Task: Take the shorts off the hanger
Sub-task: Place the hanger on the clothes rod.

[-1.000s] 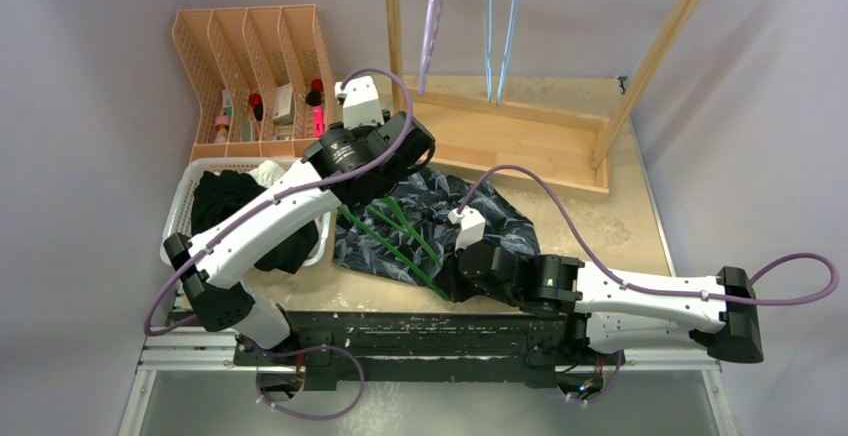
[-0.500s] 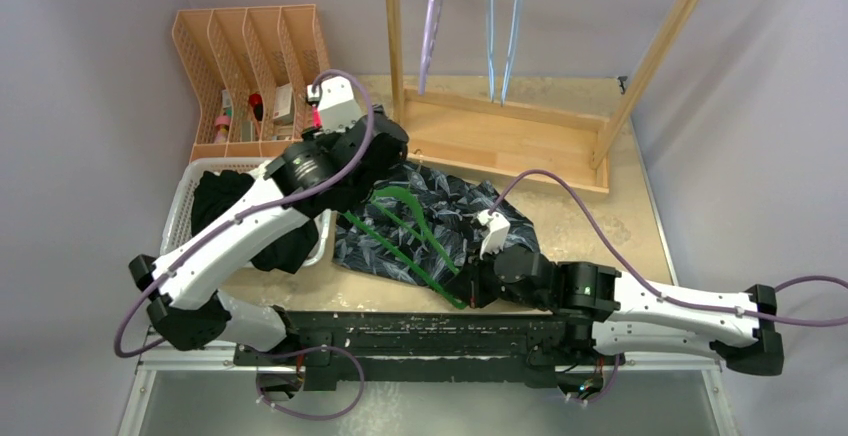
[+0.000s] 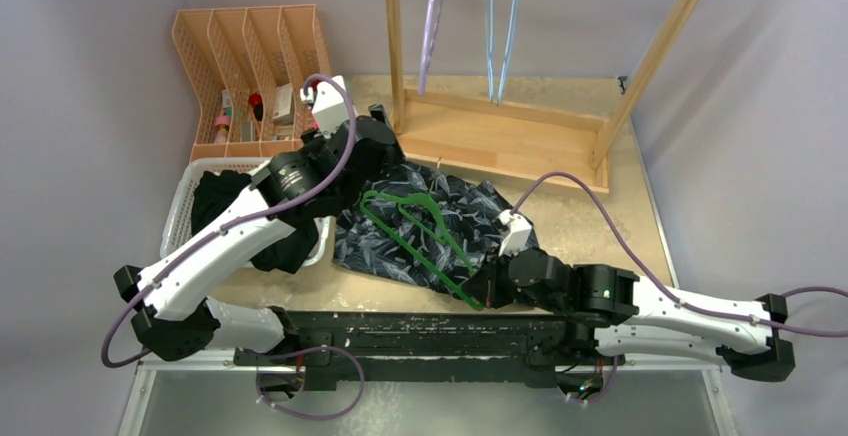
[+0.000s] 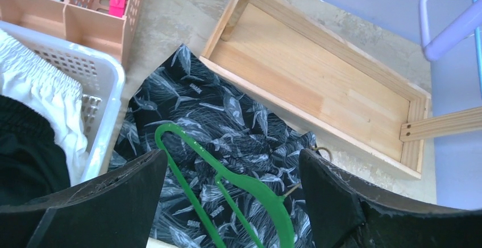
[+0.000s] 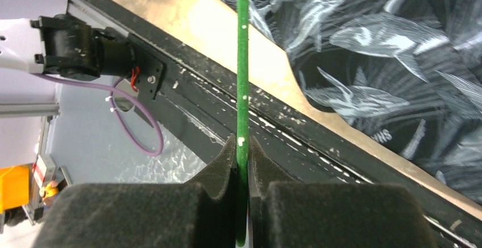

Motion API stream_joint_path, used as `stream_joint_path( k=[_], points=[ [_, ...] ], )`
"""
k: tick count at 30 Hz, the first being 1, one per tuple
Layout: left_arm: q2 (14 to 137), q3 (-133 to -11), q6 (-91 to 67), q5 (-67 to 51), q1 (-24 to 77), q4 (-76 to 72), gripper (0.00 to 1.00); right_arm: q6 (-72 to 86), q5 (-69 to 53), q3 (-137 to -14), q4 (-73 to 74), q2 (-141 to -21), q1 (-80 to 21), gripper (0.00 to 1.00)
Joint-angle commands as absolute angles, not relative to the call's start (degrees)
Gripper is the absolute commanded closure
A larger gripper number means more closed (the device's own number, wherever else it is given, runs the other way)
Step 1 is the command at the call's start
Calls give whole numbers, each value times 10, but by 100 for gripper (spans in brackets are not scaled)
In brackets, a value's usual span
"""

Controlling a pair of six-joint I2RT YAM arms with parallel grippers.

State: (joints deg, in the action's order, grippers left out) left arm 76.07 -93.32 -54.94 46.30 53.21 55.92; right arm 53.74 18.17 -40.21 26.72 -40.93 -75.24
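The patterned shorts point(image 3: 455, 201) lie beside the basket point(image 3: 228, 163); the green hanger point(image 3: 415, 241) above slants away from it, pinched tight by the right gripper point(image 3: 487, 294). The left gripper point(image 4: 231, 157) gapes empty.

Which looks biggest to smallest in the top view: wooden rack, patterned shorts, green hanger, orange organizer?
1. wooden rack
2-3. patterned shorts and orange organizer: too alike to rank, the shorts being partly covered
4. green hanger, held above the shorts

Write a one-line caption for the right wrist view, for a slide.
Right gripper shut on the bar of the green hanger, dark patterned shorts spread behind it.
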Motion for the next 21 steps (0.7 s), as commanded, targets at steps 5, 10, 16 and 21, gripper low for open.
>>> stream_joint_path(
  k=[5,10,16,21],
  points=[
    [688,-887,-566,493,529,528,14,635,285,-483,441,-366,-752,100],
    [688,-881,-568,490,530,528,14,679,347,-532,525,-369,-751,100],
    [690,-878,-570,485,530,528,14,726,420,-607,591,-375,-751,100],
    [689,-872,-571,483,530,527,14,700,447,-624,563,-345,-751,100]
  ],
)
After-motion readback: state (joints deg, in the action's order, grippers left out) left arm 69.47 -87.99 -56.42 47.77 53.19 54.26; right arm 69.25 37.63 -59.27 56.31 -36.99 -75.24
